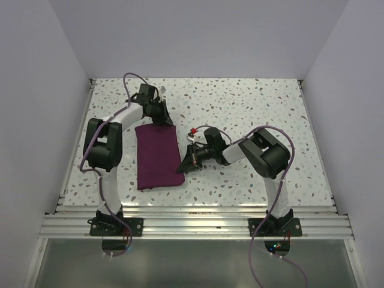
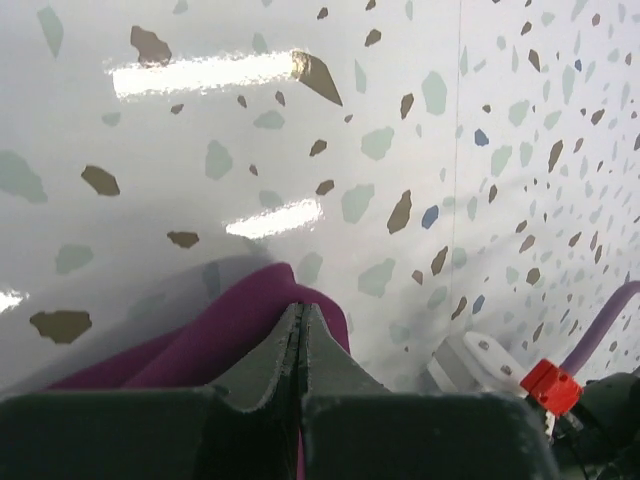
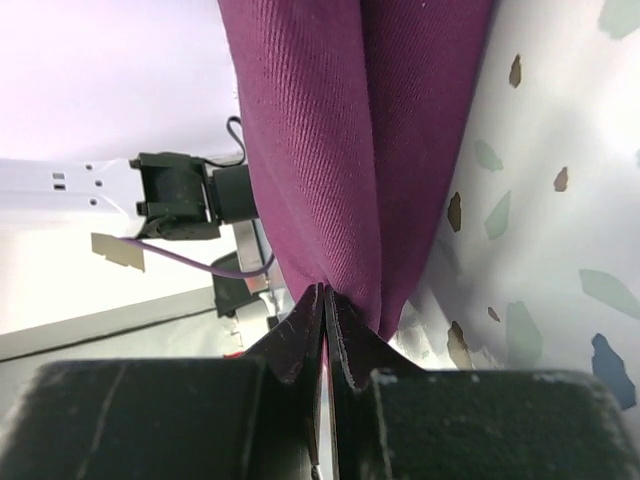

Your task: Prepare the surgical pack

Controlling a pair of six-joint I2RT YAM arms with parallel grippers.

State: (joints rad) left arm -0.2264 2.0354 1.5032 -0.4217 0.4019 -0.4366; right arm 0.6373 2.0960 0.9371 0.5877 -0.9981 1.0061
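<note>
The surgical pack (image 1: 157, 156) is a plum-purple cloth folded into a long rectangle, lying flat on the speckled table left of centre. My left gripper (image 1: 166, 120) is at its far right corner; in the left wrist view the gripper (image 2: 300, 308) is shut, with a fold of the cloth (image 2: 215, 335) bunched around the tips and a sliver of purple between the jaws. My right gripper (image 1: 182, 168) is at the near right corner. The right wrist view has that gripper (image 3: 325, 290) shut on a pinched ridge of the cloth (image 3: 350, 150).
White walls (image 1: 42, 120) enclose the table on three sides. An aluminium rail (image 1: 198, 225) runs along the near edge, carrying both arm bases. The right arm's wrist with a red fitting (image 2: 550, 385) lies close to the left gripper. A purple cable (image 3: 190, 258) hangs near the left arm's base.
</note>
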